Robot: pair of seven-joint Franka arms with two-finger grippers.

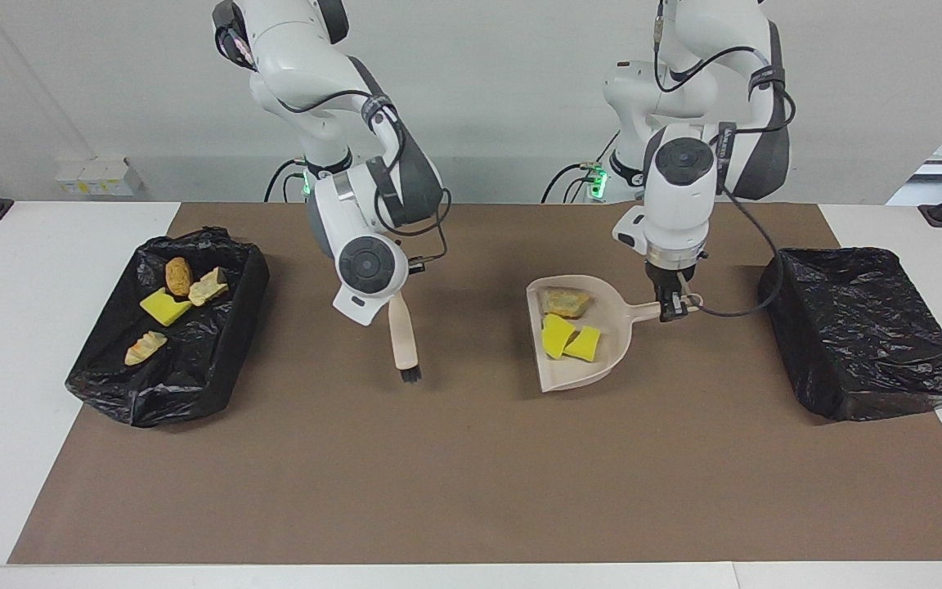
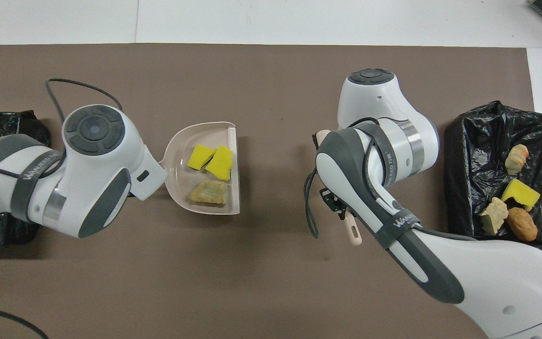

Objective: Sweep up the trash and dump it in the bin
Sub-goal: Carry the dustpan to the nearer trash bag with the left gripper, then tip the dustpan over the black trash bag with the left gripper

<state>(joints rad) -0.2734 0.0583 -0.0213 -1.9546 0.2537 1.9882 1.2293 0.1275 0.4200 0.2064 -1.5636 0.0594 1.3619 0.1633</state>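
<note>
My left gripper is shut on the handle of the beige dustpan, holding it level over the mat between the table's middle and the left arm's end. In the pan lie trash pieces: two yellow sponge chunks and a tan lump. My right gripper is shut on the beige handle of a brush, which hangs bristles down over the mat toward the right arm's end. A bin lined with a black bag stands at the left arm's end, beside the dustpan.
A second black-bagged bin at the right arm's end holds several trash pieces. A brown mat covers the table. The left arm's cable loops between the dustpan handle and the bin at the left arm's end.
</note>
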